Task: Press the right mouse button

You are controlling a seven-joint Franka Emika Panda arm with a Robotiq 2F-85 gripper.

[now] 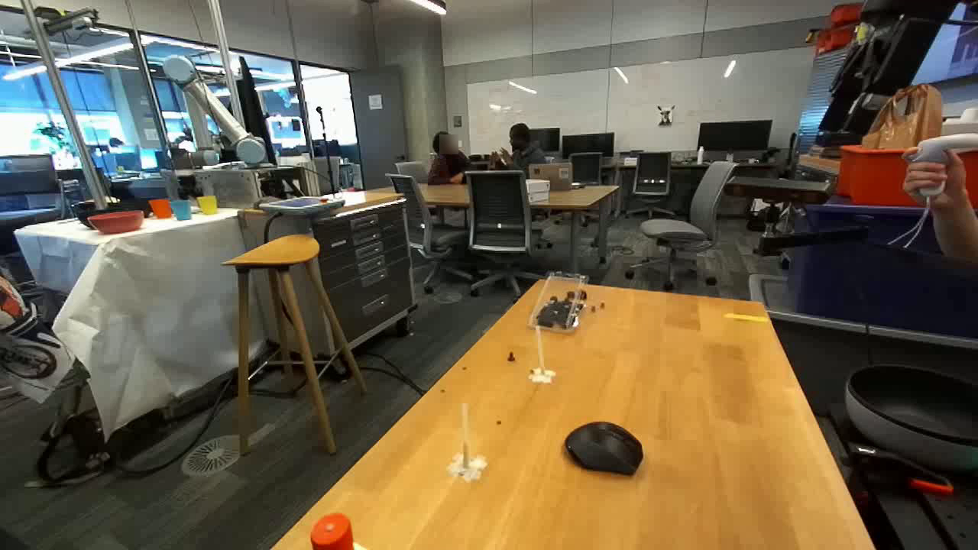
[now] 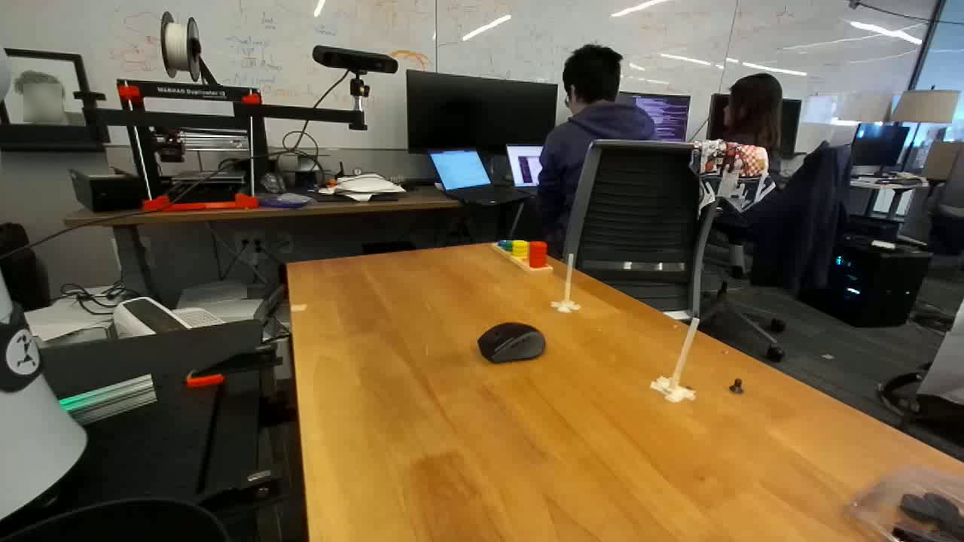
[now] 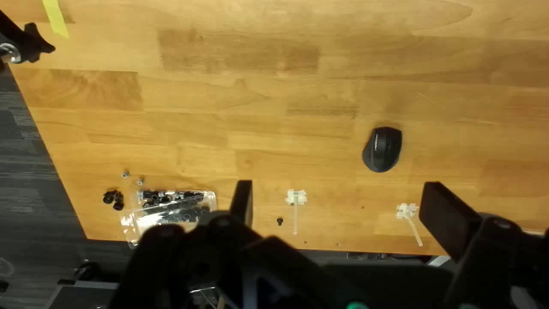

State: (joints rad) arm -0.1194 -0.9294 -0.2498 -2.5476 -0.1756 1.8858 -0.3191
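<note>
Black mouse [image 3: 383, 150], one; pale sticks [image 3: 295, 216], two; tool [image 3: 339, 194], one, jaws wide apart.

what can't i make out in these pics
Lettering on the mouse, wrist view: too small to read.
Dark object, wrist view: cut off by left edge, unidentifiable.
Orange-red object, in an exterior view: cut off by bottom edge.
Clear box, in an exterior view: cut off by right and bottom edges, blurred.
</note>
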